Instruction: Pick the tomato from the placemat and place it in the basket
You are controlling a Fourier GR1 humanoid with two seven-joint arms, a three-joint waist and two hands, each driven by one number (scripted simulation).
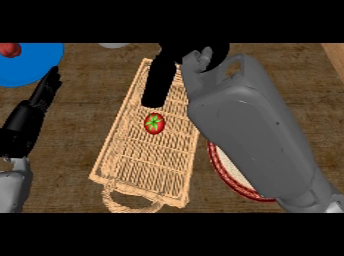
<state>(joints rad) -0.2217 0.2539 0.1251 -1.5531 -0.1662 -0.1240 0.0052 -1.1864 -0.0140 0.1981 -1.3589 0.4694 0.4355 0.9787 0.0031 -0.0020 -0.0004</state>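
Resting on wood counter (71, 150): basket (149, 150) w/ tomato (154, 123)

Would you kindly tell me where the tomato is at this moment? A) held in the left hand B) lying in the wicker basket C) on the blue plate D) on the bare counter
B: the tomato lies on the woven floor of the basket, free of both hands.

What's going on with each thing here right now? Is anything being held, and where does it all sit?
tomato: lying in the basket, not held.
basket: flat on the counter, holding the tomato.
right hand: open, fingers straight, above the basket's far end.
left hand: open, resting at the left.
blue plate: on the counter, far left.
red-rimmed placemat: mostly hidden under the right forearm.
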